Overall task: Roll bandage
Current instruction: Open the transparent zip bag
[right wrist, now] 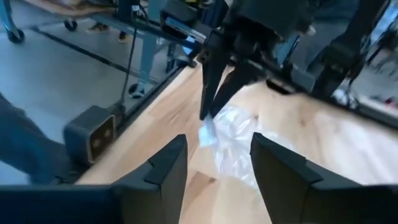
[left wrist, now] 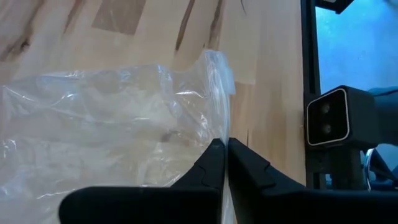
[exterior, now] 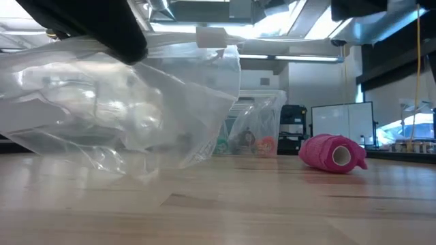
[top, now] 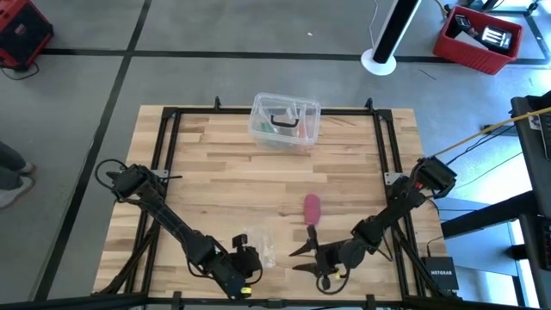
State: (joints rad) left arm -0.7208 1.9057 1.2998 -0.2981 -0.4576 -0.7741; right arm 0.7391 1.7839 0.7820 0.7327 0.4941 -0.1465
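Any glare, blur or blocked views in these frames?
Low view: the clear wrapper sits near the lens, soft and reflective, hiding the left half; the rolled bandage is sharper. Left wrist view: blue cast at the table edge. Right wrist view: the left gripper, pinching the wrapper, looks motion-blurred. High view: even light.

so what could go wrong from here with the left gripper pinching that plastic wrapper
The left gripper is shut on the edge of the clear plastic wrapper, not the bandage. Lifted, the limp film could slip free or snag.

The wrapper fills much of the low view and could hide the rolled bandage from that camera.

The open right gripper sits close to the left one near the front edge, so the arms might collide.
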